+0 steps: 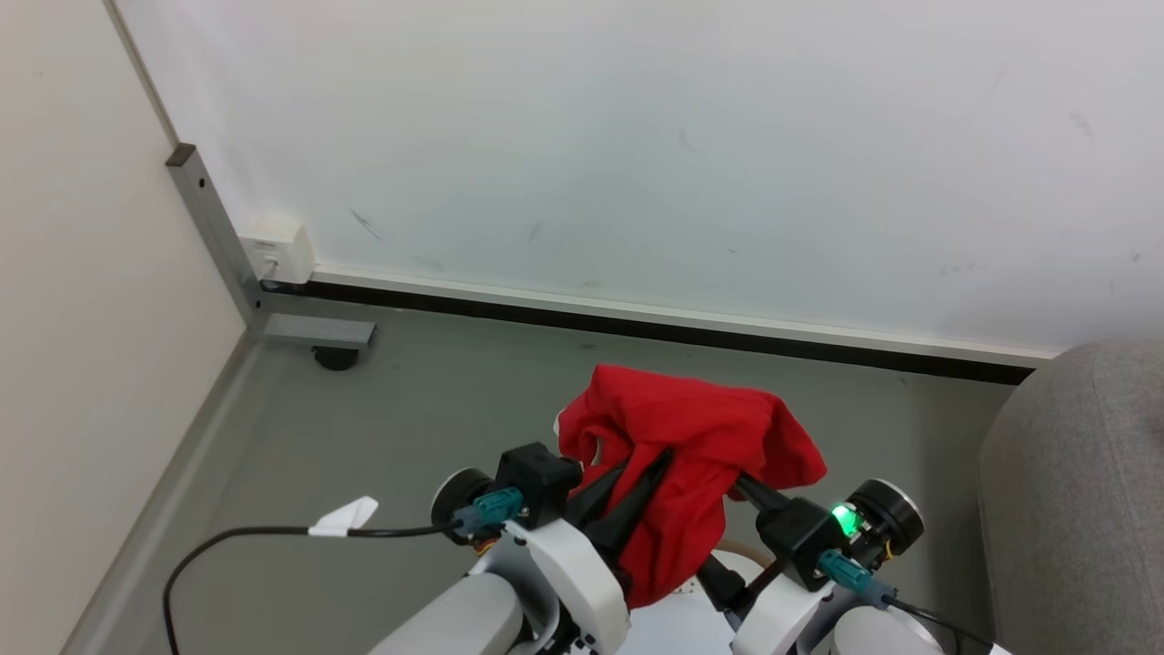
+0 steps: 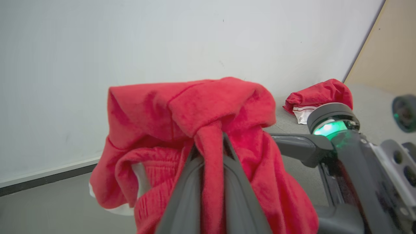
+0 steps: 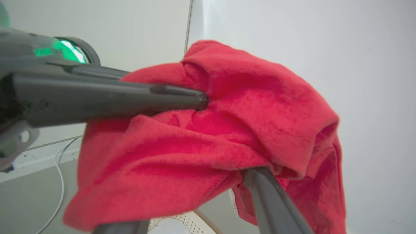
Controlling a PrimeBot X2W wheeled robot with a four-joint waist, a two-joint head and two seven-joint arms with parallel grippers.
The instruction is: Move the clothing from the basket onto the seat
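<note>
Two fingers of the left gripper (image 2: 209,143) are pinched on the bright red fabric garment (image 1: 682,437) above the cream perforated basket (image 3: 182,224); the right gripper is wide open, not pinched on it. The grey fabric sofa's (image 1: 1073,491) edge should be cleared before release.

Head camera looks down from above the fingers (image 1: 637,500); wrist cameras peer closely along them; all share the red garment (image 1: 691,428) and wall (image 1: 637,136).
</note>
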